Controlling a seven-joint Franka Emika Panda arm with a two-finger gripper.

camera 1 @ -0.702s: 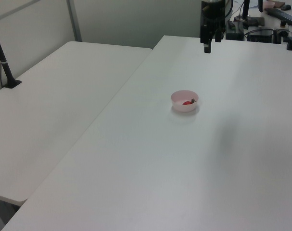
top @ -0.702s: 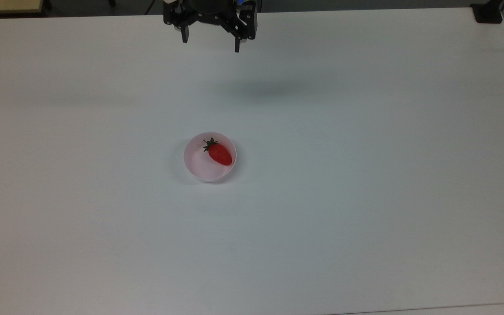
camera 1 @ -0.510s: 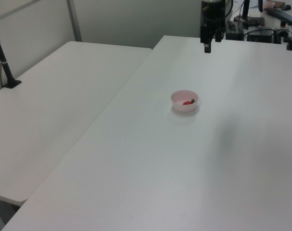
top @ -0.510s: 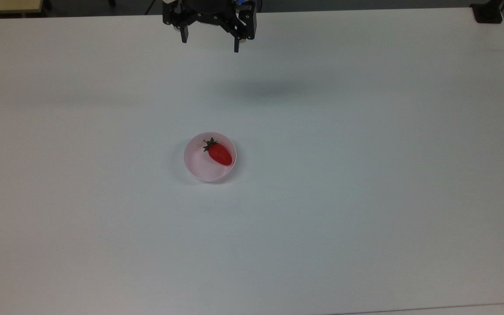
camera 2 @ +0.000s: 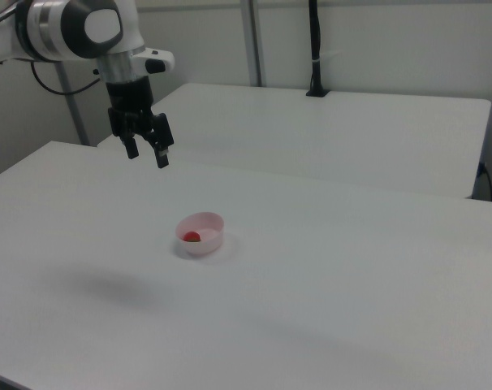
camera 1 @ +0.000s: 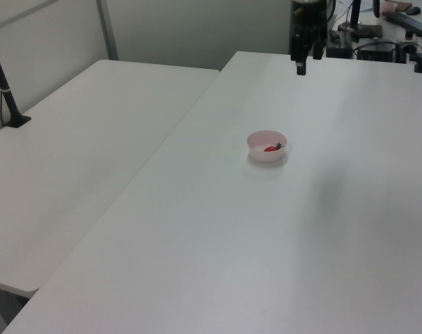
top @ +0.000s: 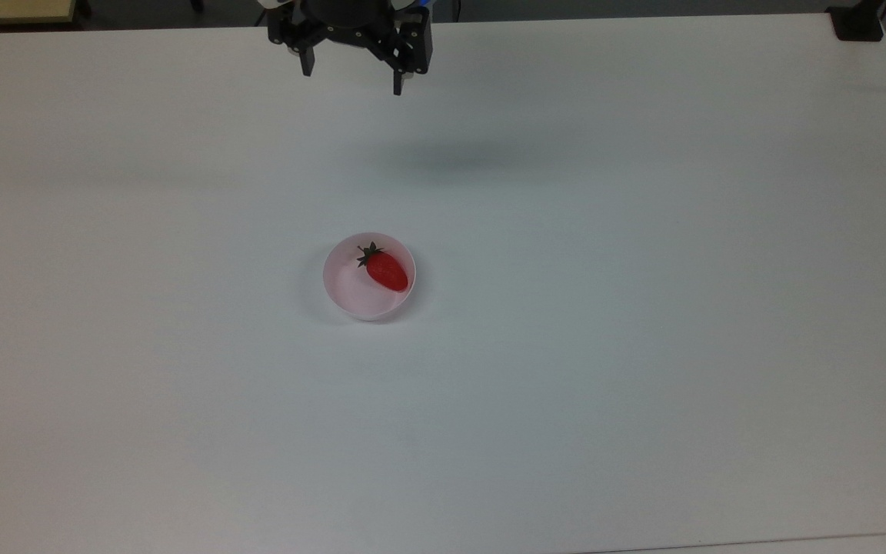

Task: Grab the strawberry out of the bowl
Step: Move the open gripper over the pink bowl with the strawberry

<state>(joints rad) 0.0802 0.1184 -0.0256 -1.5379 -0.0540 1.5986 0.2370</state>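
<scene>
Top view, left to right: the gripper (top: pixel 351 81) hangs over the table's (top: pixel 643 308) far edge, fingers spread and holding nothing. Well apart, nearer the camera and slightly toward the top view's right, the strawberry (top: pixel 386 271) lies inside the pink bowl (top: pixel 351 296).

A broad white counter (top: pixel 643 308) carries a small pale pink bowl (top: pixel 351 296) near the middle of its surface, standing upright. In the left view, the bowl (camera 1: pixel 261 154) rests on the nearer counter (camera 1: pixel 301 243), with a second white counter (camera 1: pixel 79 160) just beside it.
</scene>
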